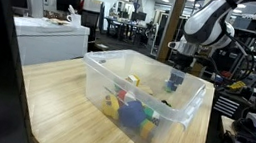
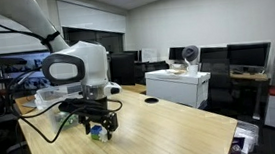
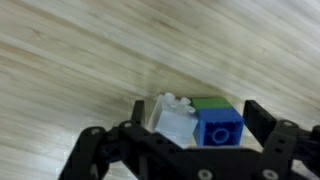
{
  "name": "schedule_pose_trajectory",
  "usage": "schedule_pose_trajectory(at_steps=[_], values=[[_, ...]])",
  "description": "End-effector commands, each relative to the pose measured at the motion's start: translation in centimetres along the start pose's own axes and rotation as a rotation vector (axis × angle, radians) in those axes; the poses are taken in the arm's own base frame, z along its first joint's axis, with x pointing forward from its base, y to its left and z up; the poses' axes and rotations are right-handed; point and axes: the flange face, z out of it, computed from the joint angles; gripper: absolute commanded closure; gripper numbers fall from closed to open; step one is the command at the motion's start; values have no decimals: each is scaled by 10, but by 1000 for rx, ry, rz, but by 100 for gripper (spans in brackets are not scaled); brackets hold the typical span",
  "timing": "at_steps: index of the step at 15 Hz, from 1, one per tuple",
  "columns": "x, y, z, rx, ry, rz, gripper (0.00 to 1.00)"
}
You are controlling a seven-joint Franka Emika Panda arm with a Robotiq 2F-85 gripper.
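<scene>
Within the wide-spread gripper (image 3: 183, 130) — block stack (image 3: 196, 120), wood table (image 3: 80, 60) all round.

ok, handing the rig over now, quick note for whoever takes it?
Jaws: open, low over the table, one either side of the block stack, not gripping it.
Things: the white, green and blue block stack sits on the wood beside the clear bin; other toys lie in the bin.
Done: jaws lined up on the stack.
Left: no grip, no lift yet.
</scene>
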Motion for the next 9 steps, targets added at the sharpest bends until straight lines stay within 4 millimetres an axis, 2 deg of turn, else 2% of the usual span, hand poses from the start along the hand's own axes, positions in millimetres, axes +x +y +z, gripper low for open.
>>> schedule_pose_trajectory(at_steps=[1, 4, 9], values=[[-9, -1, 2, -16, 9, -71, 0], [-9, 1, 2, -19, 13, -113, 0], [3, 0, 5, -38, 38, -127, 0]])
